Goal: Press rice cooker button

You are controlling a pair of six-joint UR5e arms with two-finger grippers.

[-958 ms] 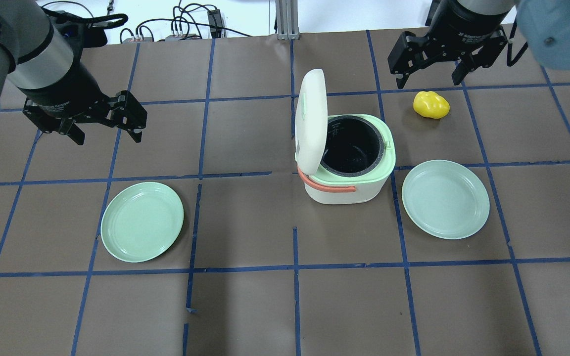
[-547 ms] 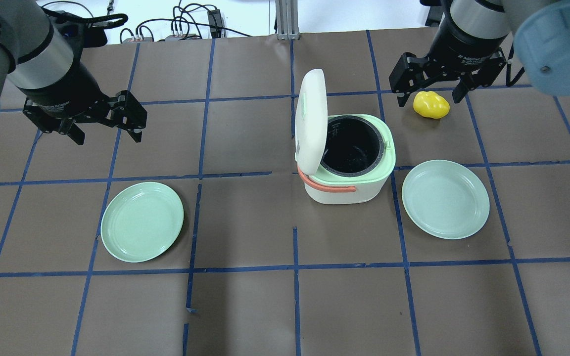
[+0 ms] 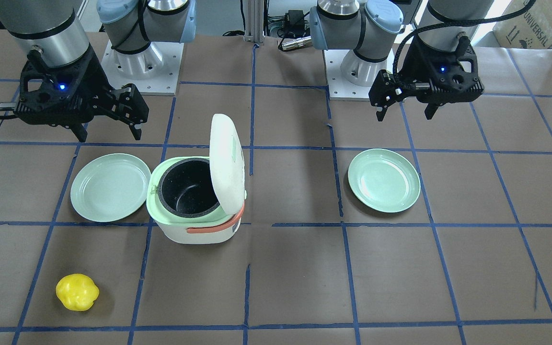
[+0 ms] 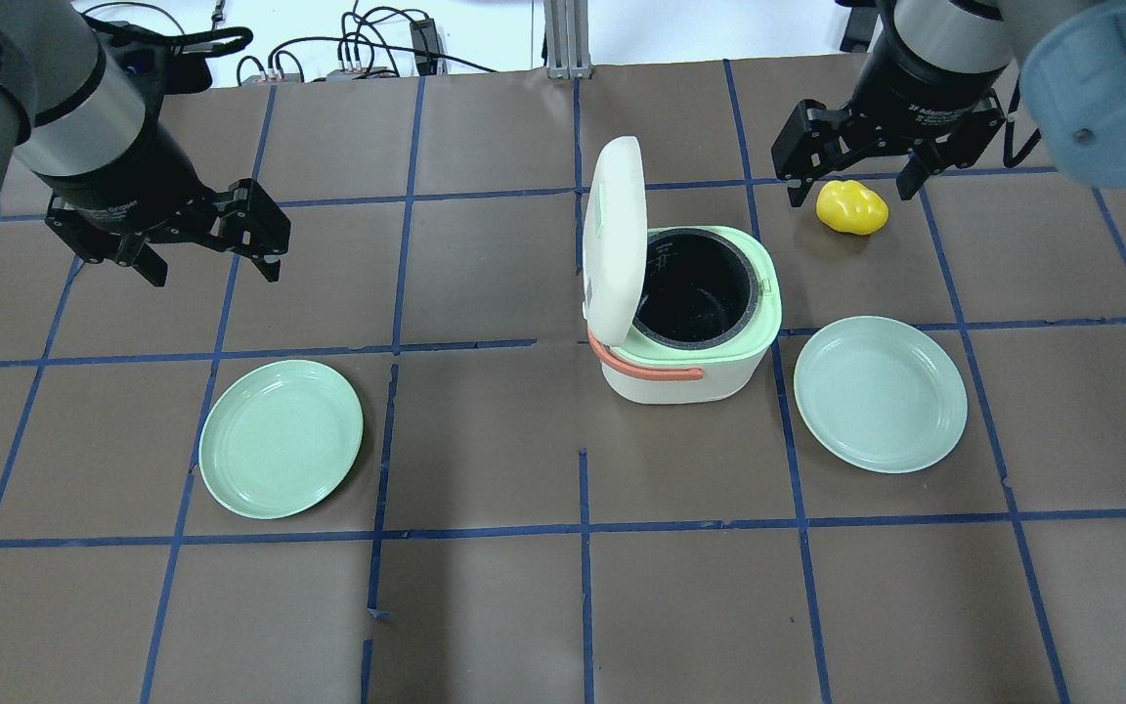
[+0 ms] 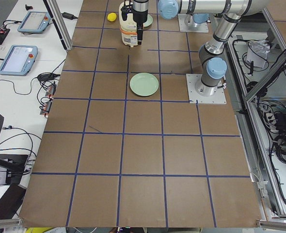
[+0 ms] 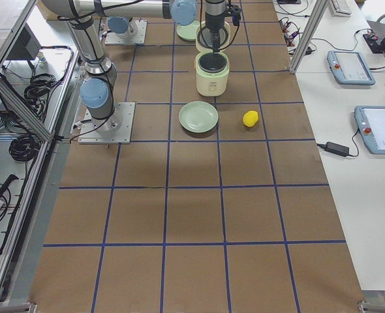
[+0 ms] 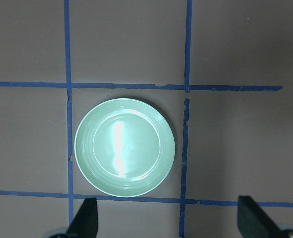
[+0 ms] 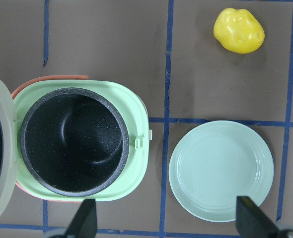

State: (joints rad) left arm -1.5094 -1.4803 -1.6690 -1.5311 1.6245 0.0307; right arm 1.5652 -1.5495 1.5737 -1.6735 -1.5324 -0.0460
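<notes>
The rice cooker (image 4: 690, 328) stands near the middle of the table (image 4: 485, 606), its lid (image 4: 615, 240) swung up on the robot's left side and the black pot bare. The right plate (image 4: 881, 394) lies just beside it, the left plate (image 4: 281, 438) well apart, and a yellow lump (image 4: 851, 207) lies farther out. The right gripper (image 4: 851, 186) hangs high, jaws wide apart and holding nothing. The left gripper (image 4: 212, 272) is likewise spread and empty above its plate. Since a second ago the right gripper has slid lower in the overhead view, while the left has stayed put.
</notes>
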